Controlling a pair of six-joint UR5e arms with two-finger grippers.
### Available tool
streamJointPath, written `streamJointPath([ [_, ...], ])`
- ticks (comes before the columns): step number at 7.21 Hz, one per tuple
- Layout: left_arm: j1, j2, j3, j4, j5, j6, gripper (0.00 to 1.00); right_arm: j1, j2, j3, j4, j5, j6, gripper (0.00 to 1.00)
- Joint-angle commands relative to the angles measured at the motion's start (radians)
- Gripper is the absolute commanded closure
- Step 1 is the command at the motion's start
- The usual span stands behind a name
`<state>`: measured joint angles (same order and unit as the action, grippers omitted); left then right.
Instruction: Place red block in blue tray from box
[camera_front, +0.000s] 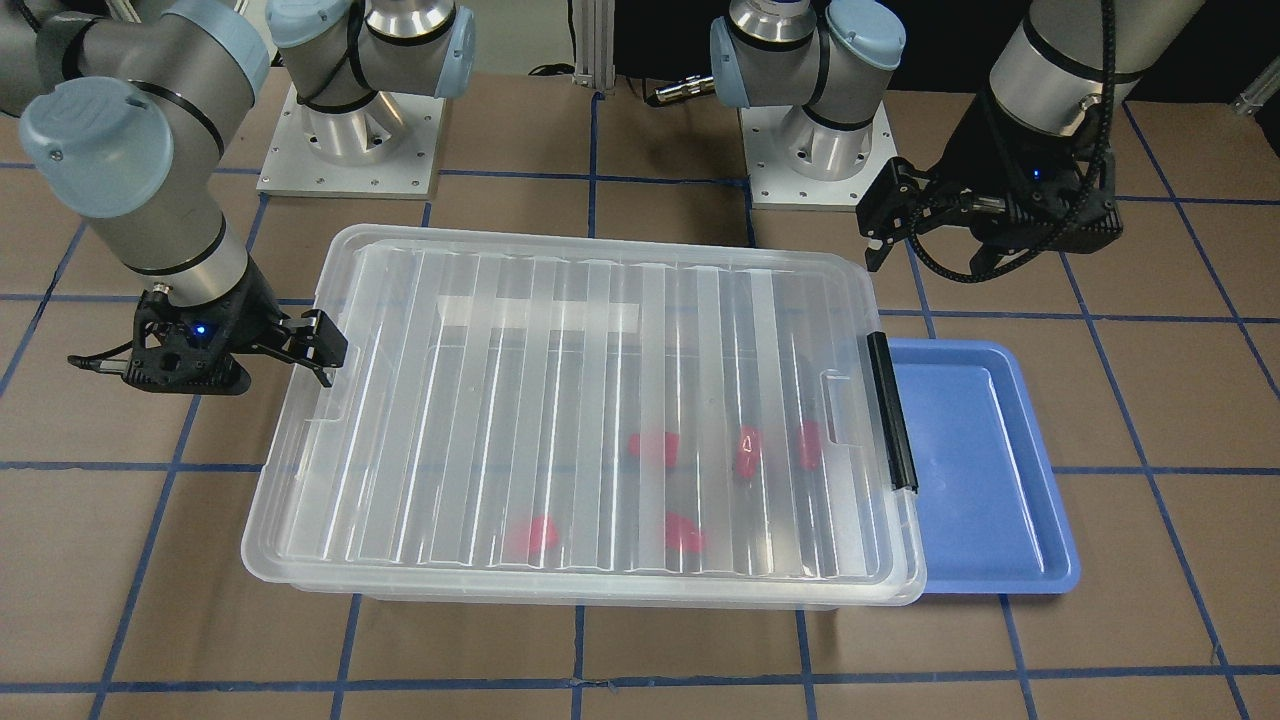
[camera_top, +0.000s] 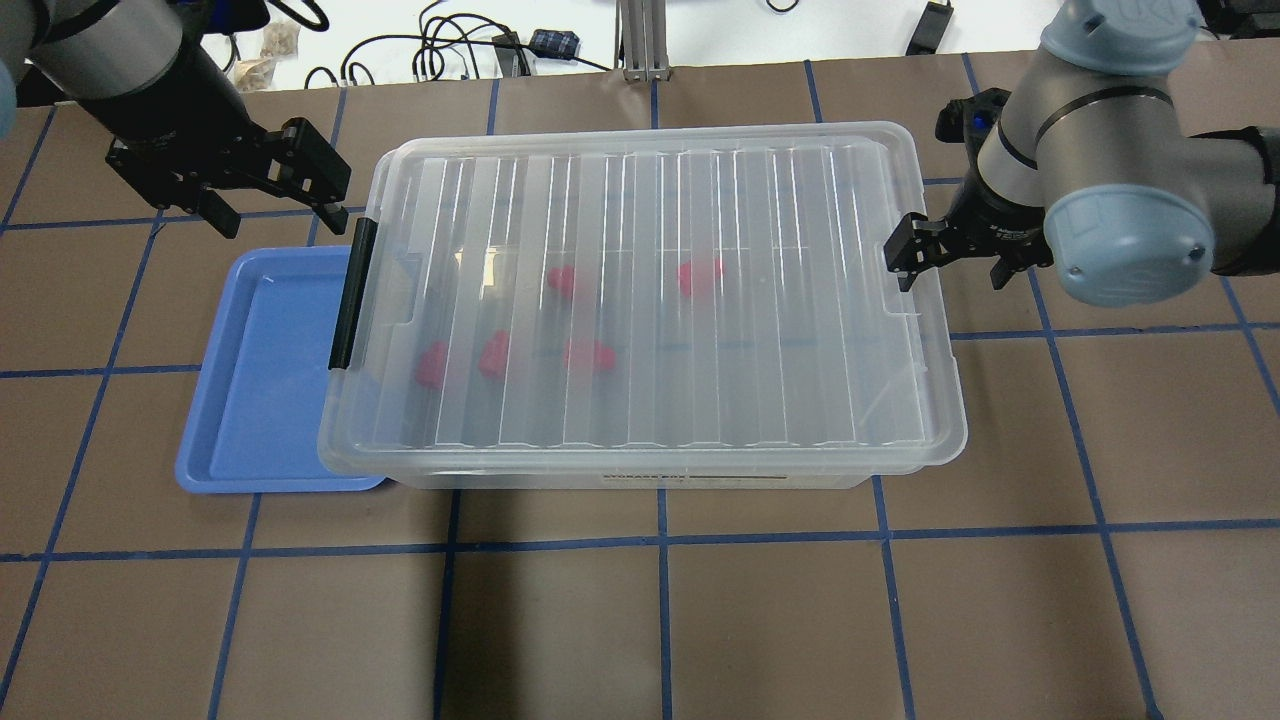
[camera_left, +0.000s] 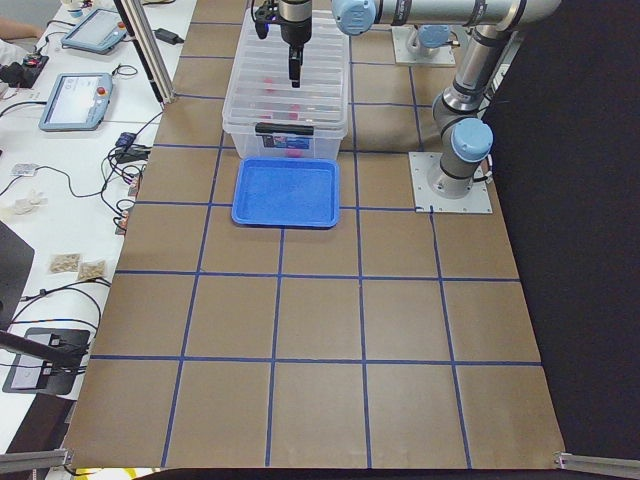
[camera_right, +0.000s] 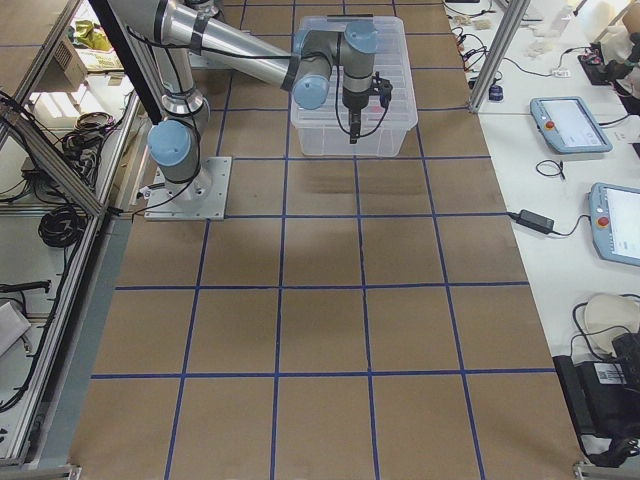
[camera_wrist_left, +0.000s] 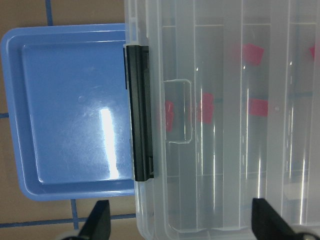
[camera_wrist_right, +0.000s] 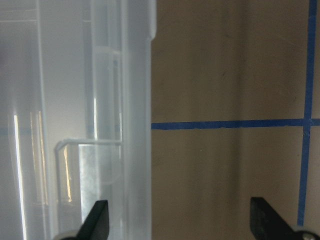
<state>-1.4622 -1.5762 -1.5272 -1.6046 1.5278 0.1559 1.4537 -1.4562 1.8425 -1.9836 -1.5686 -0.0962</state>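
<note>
The box (camera_top: 650, 455) is a clear bin with its ribbed lid on and a black latch (camera_top: 352, 295) at its left end. Several red blocks (camera_top: 493, 355) lie inside and show blurred through the lid, also in the front view (camera_front: 653, 445) and the left wrist view (camera_wrist_left: 257, 106). The blue tray (camera_top: 270, 380) lies empty beside the latch end, its edge under the box rim. My left gripper (camera_top: 270, 195) is open, above the tray's far end near the latch (camera_wrist_left: 140, 110). My right gripper (camera_top: 950, 265) is open and hovers over the box's right end rim (camera_wrist_right: 135, 100).
The brown table carries a blue tape grid (camera_top: 660, 545). The two arm bases (camera_front: 350, 140) (camera_front: 820, 150) stand on the robot's side of the box. Side benches with tablets (camera_left: 75, 100) and cables run along the far side of the table.
</note>
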Motion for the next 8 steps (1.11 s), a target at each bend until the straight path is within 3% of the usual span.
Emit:
streamJointPath([
  [1, 0.003, -0.002, -0.005, 0.000, 0.000, -0.001, 0.00, -0.033, 0.000, 0.003, -0.009, -0.002, -0.031, 0.00],
  [8, 0.016, -0.024, -0.017, 0.012, 0.072, -0.013, 0.00, -0.173, 0.000, 0.004, -0.011, -0.002, -0.227, 0.00],
])
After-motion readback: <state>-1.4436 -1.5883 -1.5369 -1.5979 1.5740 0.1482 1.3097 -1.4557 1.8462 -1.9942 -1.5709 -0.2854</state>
